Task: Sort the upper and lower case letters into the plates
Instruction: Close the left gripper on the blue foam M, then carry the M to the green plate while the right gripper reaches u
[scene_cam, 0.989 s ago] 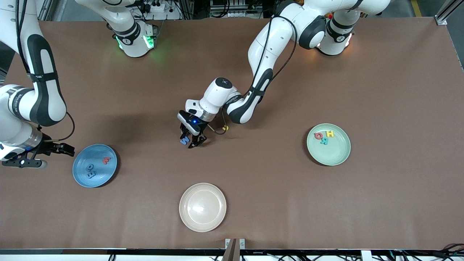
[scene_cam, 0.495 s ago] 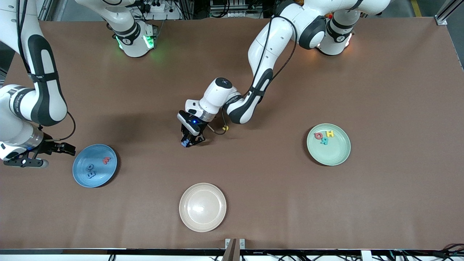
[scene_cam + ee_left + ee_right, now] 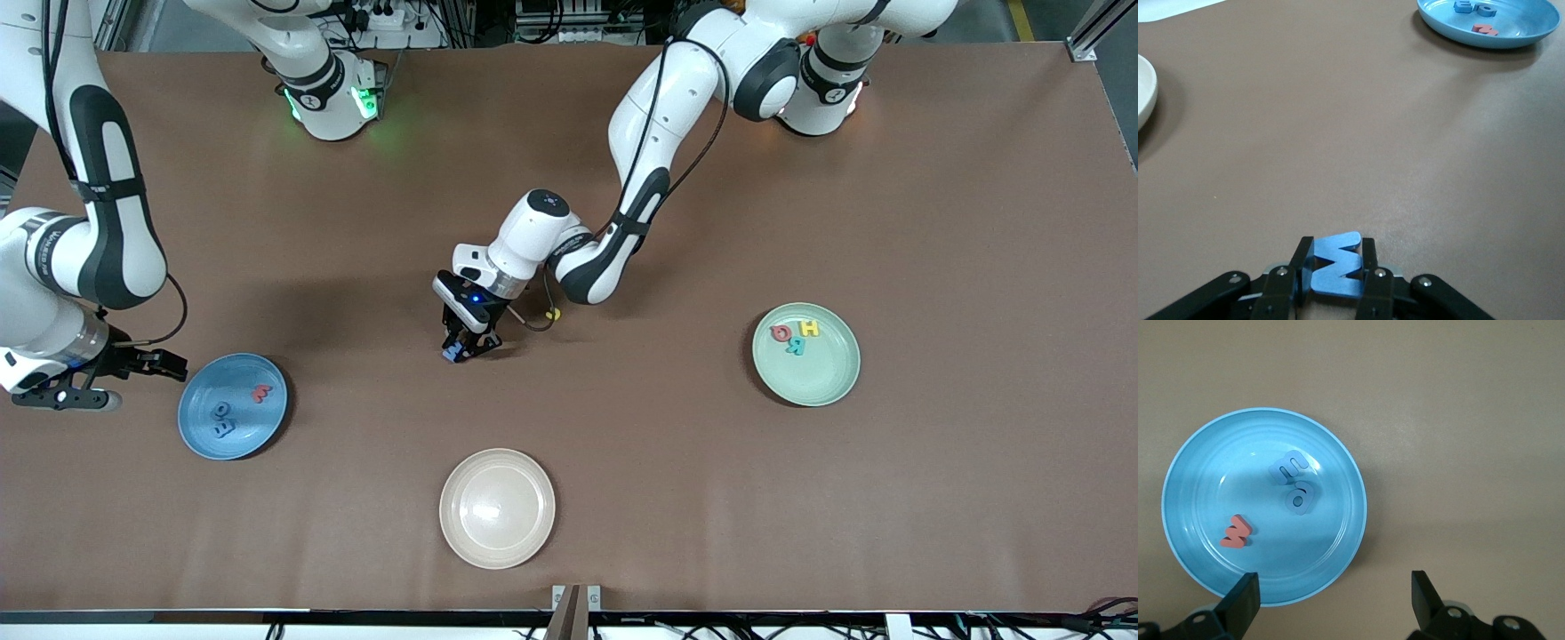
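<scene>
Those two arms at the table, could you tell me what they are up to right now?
They are sorting toy letters into plates. The left pincer is shut on a blue letter at mid-table. The right pincer waits open over the blue plate, which holds three letters. The green plate holds three too; the beige plate has none.

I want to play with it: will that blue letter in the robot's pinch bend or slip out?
Probably stiff: the blue letter keeps its shape between the shut left gripper's fingers. It looks thick and light, and being flat it shouldn't roll.
</scene>
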